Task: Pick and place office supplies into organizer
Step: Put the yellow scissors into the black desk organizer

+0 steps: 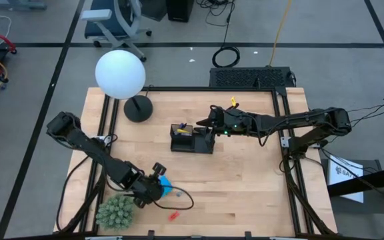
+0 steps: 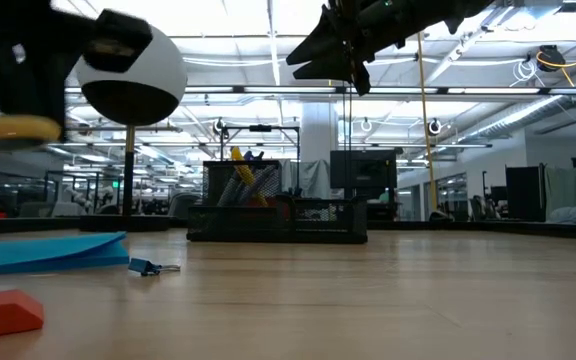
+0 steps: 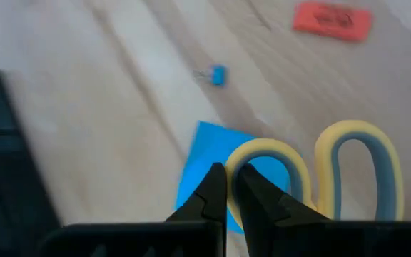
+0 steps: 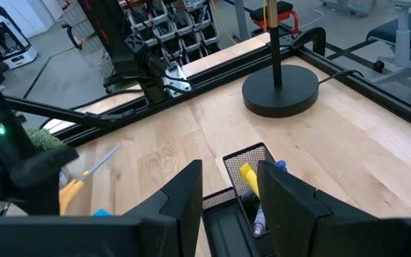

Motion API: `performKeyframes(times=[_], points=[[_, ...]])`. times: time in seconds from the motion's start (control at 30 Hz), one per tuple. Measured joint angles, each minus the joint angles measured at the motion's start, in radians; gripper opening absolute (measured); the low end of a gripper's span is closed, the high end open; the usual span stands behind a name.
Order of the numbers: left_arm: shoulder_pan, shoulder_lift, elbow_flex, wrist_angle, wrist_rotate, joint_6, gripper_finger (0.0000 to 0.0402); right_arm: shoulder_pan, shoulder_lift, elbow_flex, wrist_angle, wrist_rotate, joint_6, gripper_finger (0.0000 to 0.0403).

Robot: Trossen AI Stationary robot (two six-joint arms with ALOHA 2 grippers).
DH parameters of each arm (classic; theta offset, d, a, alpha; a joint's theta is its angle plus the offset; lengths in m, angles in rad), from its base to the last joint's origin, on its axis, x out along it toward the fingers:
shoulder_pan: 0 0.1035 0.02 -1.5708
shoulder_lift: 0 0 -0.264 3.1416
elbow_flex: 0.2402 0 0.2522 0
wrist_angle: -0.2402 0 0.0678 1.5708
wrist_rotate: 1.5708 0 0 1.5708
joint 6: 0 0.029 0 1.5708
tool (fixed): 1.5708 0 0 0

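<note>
a wooden worktop (image 1: 245, 180) seen from above, with two dark robot arms reaching over it. the left gripper (image 3: 228, 187) is near the front left corner, its fingers pressed together on one yellow handle loop of the scissors (image 3: 355, 168), pinching it. in the left wrist view the scissors' handles hang over a blue square note pad (image 3: 216, 160) lying flat on the wood. a small blue binder clip (image 3: 216, 74) lies just beyond the pad, and a tiny red piece (image 3: 332, 19) lies farther off (in the low view it sits close to the camera). a green spiky plant (image 1: 115, 211) stands just beside the left gripper at the front edge.

the black organizer (image 1: 192, 139) sits near the middle of the worktop, with a yellow pen (image 4: 247, 178) and a bluish-purple pen (image 4: 280, 166) standing in its taller section. the right gripper (image 4: 228, 187) hovers above the organizer, fingers spread apart and holding nothing. a round black lamp base (image 1: 138, 108) stands toward the back left, under a white globe (image 1: 120, 74).
</note>
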Motion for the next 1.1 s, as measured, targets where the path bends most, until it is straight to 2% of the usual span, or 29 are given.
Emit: performKeyframes(times=[0.43, 0.6, 0.9, 1.1], points=[[0.063, -0.264, 0.002, 0.008, -0.142, -0.12, 0.0017, 0.0, 0.0, 0.0, 0.0, 0.0, 0.0, 0.0126], [0.111, -0.349, 0.002, 0.057, -0.184, -0.133, 0.0017, 0.0, 0.0, 0.0, 0.0, 0.0, 0.0, 0.0126], [0.251, -0.39, 0.002, 0.239, -0.185, -0.135, 0.0017, 0.0, 0.0, 0.0, 0.0, 0.0, 0.0, 0.0126], [0.337, -0.39, 0.002, 0.317, -0.187, -0.188, 0.0017, 0.0, 0.0, 0.0, 0.0, 0.0, 0.0, 0.0126]])
